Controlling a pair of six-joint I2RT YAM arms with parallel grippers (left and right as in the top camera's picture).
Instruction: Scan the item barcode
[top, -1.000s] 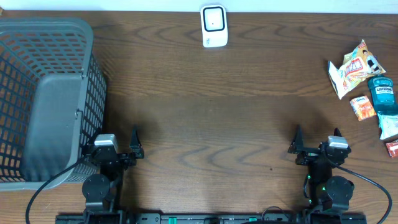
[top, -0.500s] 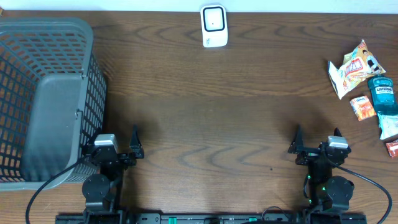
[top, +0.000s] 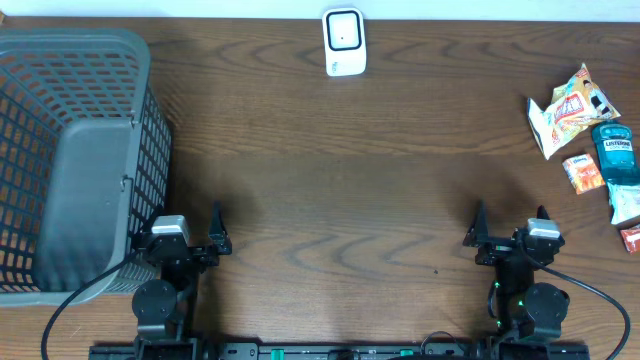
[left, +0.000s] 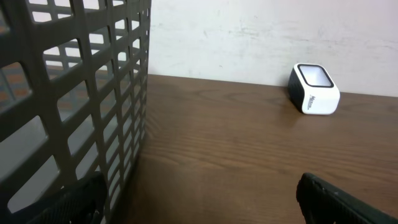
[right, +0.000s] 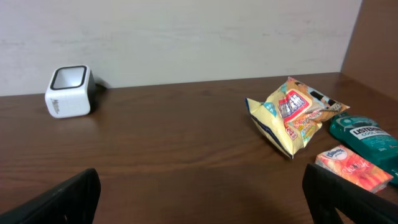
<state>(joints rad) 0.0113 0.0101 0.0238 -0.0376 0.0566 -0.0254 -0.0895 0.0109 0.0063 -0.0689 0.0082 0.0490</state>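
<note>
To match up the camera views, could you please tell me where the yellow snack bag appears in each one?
Overhead: the snack bag lies near the right edge, in the upper half.
Left wrist: not in it.
Right wrist: right of centre.
Shared landmark: the white scanner, top centre overhead, right in the left wrist view, left in the right wrist view.

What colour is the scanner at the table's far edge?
The scanner is white and black; best seen in left wrist view.

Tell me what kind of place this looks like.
Probably a mock shop checkout on a wooden table: a white barcode scanner at the far edge, a grey mesh basket, and packaged goods such as a snack bag and a Listerine bottle.
</note>
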